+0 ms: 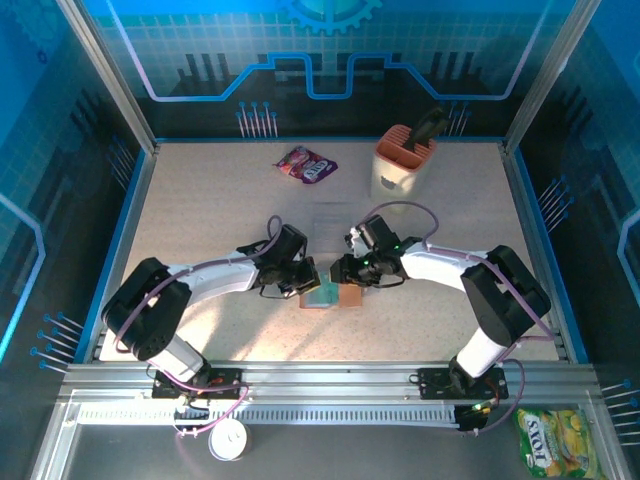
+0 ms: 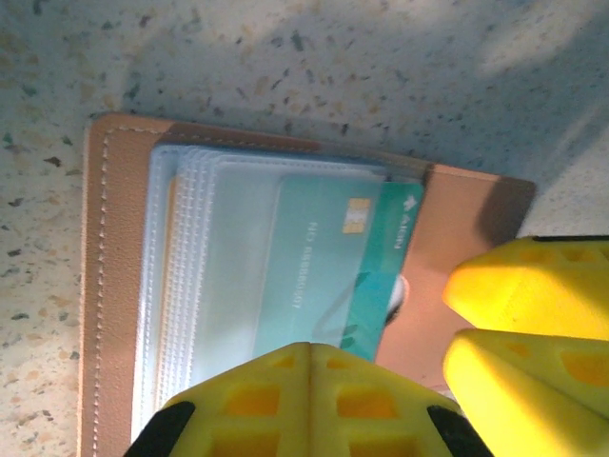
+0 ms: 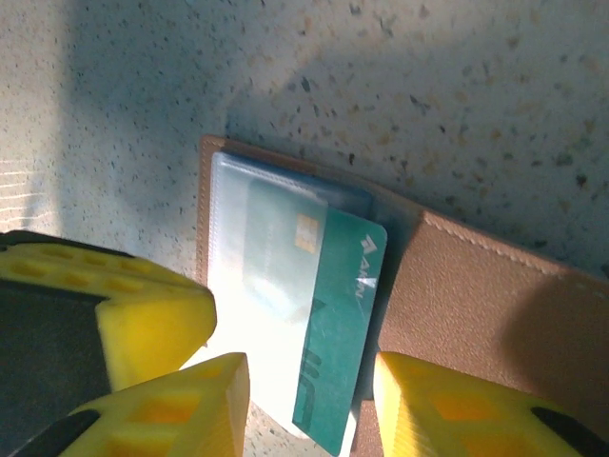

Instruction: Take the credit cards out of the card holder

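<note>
We see the small flat tan-brown leather card holder (image 1: pixel 350 298) lying open near the middle of the speckled beige table (image 1: pixel 200 230), with both arms reaching in over it. Tabletop runs from it on every side to the blue-trimmed edges. The crinkled purple snack packet (image 1: pixel 306 165) and the tall peach-coloured tool caddy (image 1: pixel 403 160) sit well apart from it, along the far edge.

From the left wrist we look down on the holder's stitched leather border (image 2: pixel 114 286) and its stack of clear plastic sleeves. A thin teal-green credit card (image 2: pixel 324 276) with a small gold chip lies partly out of the sleeves, and its printed end overhangs the bare leather half. The left gripper (image 2: pixel 309 381) has its yellow fingertips pressed together with only a seam between them, and it hovers at the near edge of the sleeves. We cannot tell whether it touches them. The right gripper (image 2: pixel 495 328) comes in from the side, over the bare leather panel.

From the right wrist, the same card (image 3: pixel 333 314) sticks out slantwise beyond the sleeve edge. The right gripper (image 3: pixel 312 400) has its yellow fingers apart, one on each side of the card's free end. The finger (image 3: pixel 447 409) over the leather half is just beside the card's long edge, and the other stands off with a gap. We cannot tell whether either presses the card. The left gripper's yellow block (image 3: pixel 152 314) sits at the sleeves' outer edge.
</note>
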Tool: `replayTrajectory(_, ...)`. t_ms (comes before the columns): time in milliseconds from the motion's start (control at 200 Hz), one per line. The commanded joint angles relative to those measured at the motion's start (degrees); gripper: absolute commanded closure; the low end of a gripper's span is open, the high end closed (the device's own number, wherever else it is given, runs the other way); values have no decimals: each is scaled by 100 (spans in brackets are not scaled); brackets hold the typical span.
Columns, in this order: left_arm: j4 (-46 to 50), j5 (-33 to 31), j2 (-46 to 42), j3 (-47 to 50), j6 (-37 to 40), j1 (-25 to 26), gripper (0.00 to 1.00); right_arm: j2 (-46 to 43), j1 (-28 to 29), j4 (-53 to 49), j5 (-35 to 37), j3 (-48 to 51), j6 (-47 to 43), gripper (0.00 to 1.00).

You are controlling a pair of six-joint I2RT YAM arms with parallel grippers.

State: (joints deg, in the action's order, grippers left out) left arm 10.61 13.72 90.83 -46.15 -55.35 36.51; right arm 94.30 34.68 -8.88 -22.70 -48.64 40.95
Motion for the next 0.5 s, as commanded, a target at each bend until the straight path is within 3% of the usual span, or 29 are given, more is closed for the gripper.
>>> replayTrajectory(0, 37, 8, 196, -98, 29, 48, 100, -67, -110, 260, -249, 129, 96, 62)
replayTrajectory(495, 30, -146, 295, 131, 20, 75, 100, 381, -172, 631, -463, 316, 244, 67)
